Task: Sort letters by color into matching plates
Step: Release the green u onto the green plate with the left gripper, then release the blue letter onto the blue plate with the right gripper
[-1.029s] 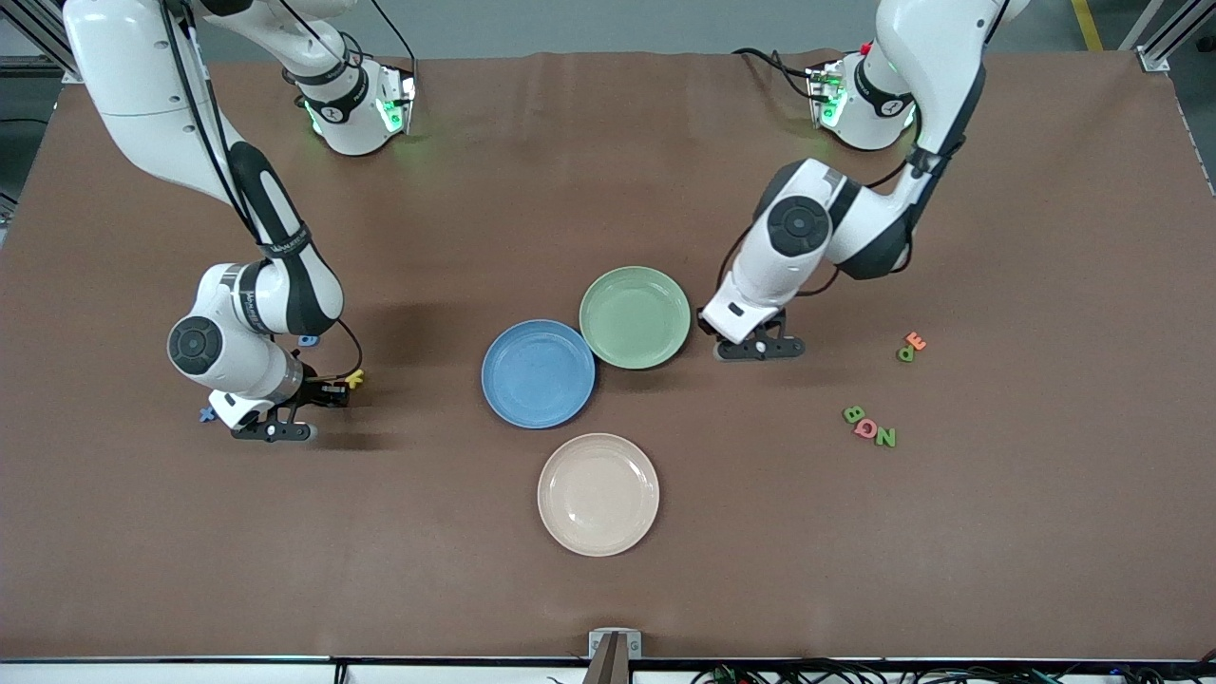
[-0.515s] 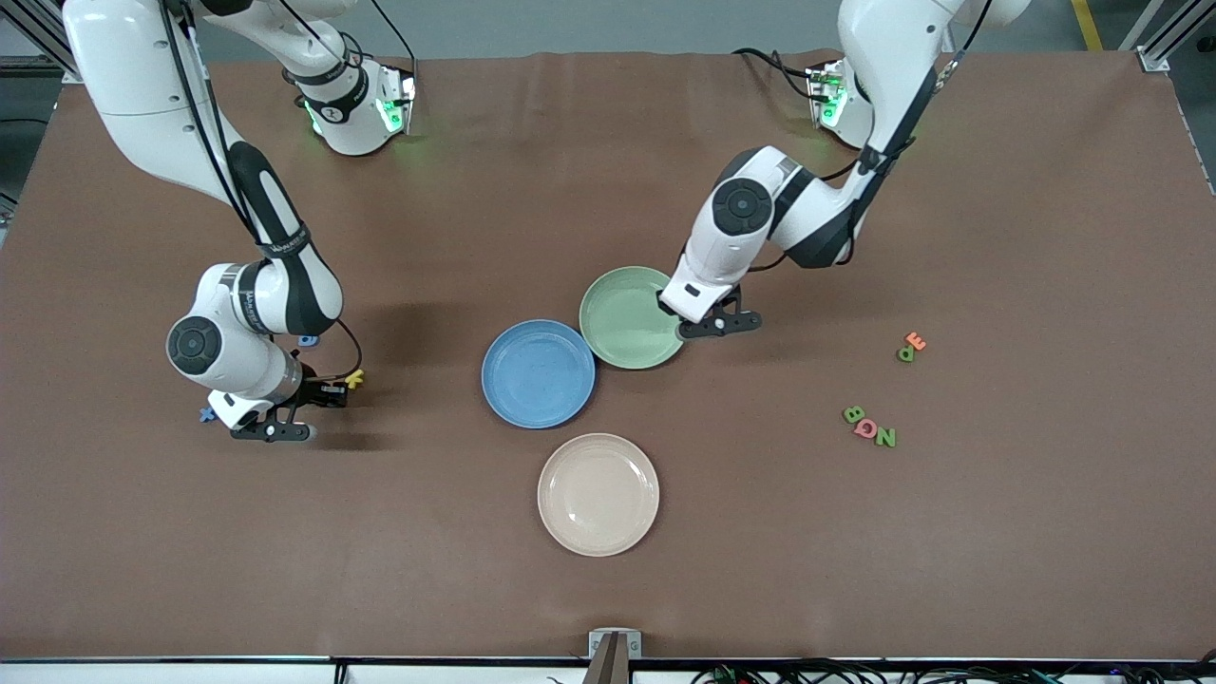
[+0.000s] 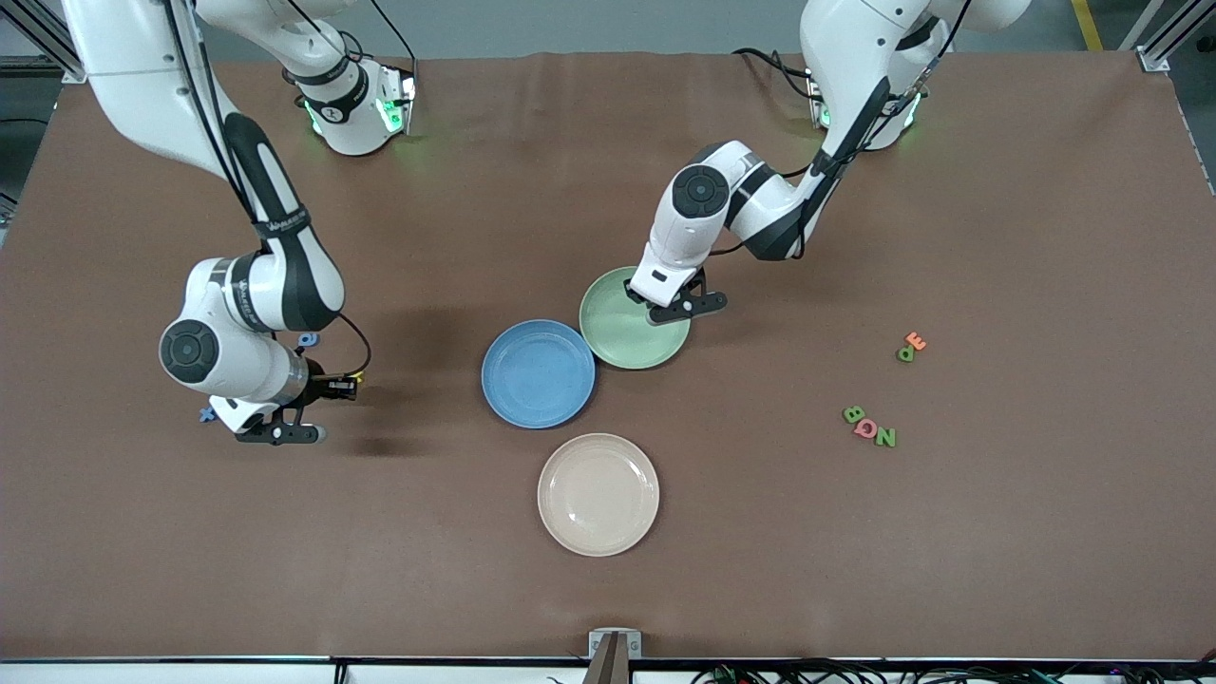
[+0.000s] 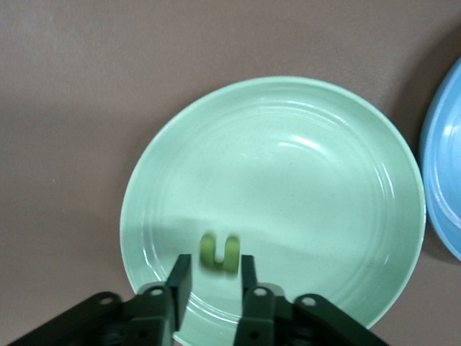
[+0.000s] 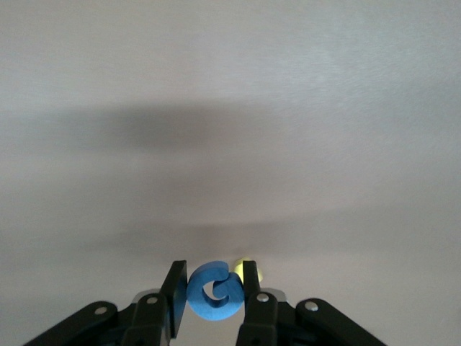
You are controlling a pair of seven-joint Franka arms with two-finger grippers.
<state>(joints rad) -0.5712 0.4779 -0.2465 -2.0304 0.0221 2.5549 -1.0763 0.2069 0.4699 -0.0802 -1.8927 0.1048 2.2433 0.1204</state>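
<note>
Brown matte worktop [image 3: 997, 570] with a grey floor strip and metal frame rails at its edges. The blue plate [image 3: 538, 373] and the green plate [image 3: 622, 332] lie near the middle, rims touching; a cream plate [image 3: 598, 494] lies nearer the front camera.

Left gripper [image 4: 214, 272] hangs over the green plate, fingers [image 4: 180, 277] slightly spread, with a green letter [image 4: 219, 251] just off their tips; whether the letter rests on the plate or is in the air cannot be told. It is U-shaped, its open end pointing away from the fingers.

Right gripper [image 5: 215, 290], toward the right arm's end of the worktop, has its fingers pinching a blue letter [image 5: 214, 290], a rounded G-like shape held on edge, with a yellow letter [image 5: 248, 270] just beside it.

Toward the left arm's end lie a green B [image 3: 853, 414], pink letter [image 3: 865, 428] and green N [image 3: 885, 437] in a row, and a green-and-orange pair [image 3: 909, 347]. The arm's label is too small to read.
</note>
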